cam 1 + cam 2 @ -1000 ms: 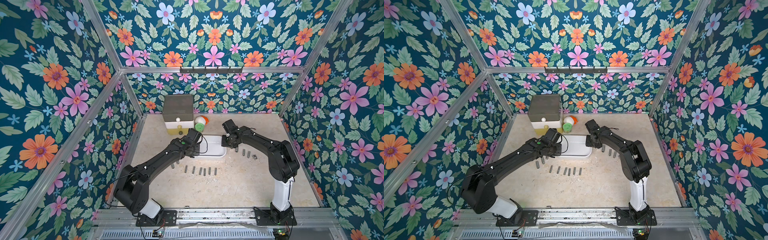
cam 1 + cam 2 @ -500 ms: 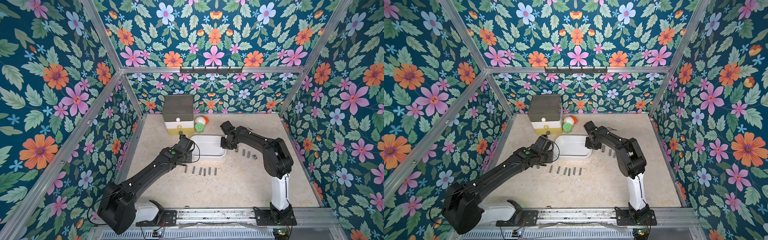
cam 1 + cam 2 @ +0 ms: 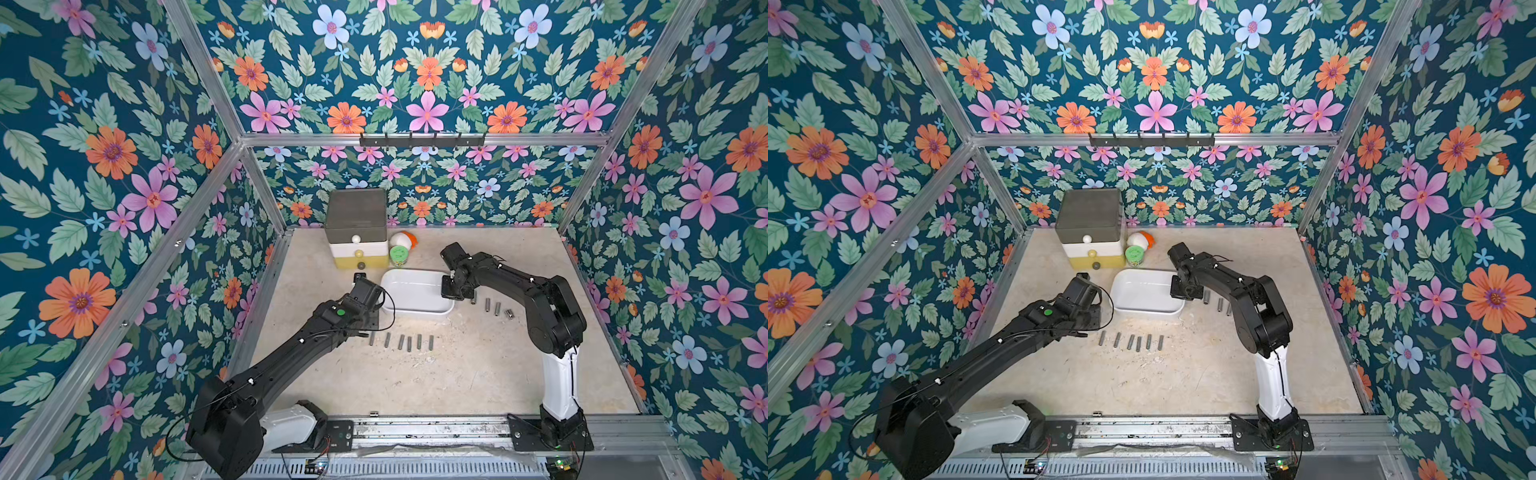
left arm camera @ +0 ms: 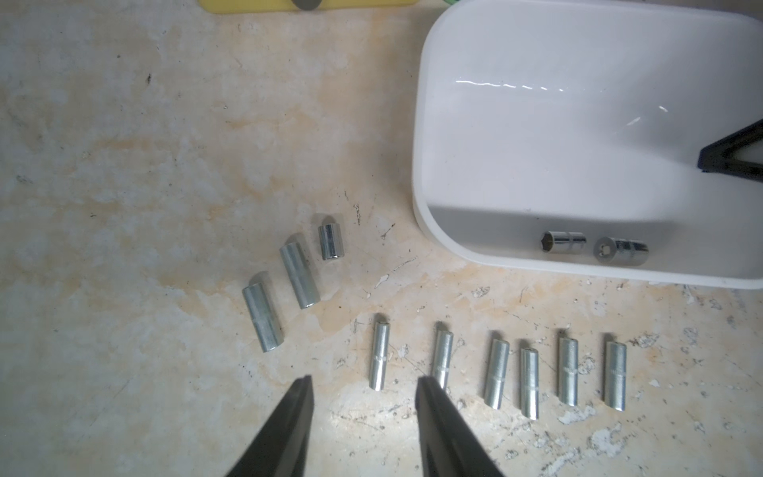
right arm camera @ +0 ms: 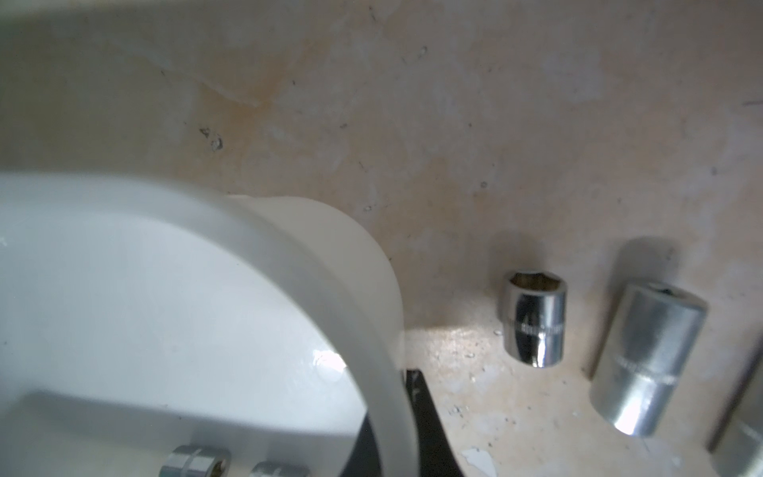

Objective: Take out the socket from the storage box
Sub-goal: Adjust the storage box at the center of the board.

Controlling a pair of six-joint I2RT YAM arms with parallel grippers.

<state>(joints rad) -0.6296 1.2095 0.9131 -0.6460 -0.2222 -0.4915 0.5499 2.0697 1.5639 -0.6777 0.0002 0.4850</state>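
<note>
Two arms [image 3: 291, 357] outstretched, right gripper [image 3: 451, 290] pinching box [image 3: 409, 291]

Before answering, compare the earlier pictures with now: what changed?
The left end effector drew back from the shallow white plastic storage box toward its own side, jaws open and empty. The right end effector closed on the box's wall. The box, the laid-out steel sockets and the stacked drawer tower stayed put.

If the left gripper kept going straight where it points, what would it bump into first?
Probably the thin socket at the row's end, lying on the table just beyond the open left gripper, in line with its gap. Depth is unclear, so bare table might come first.
</note>
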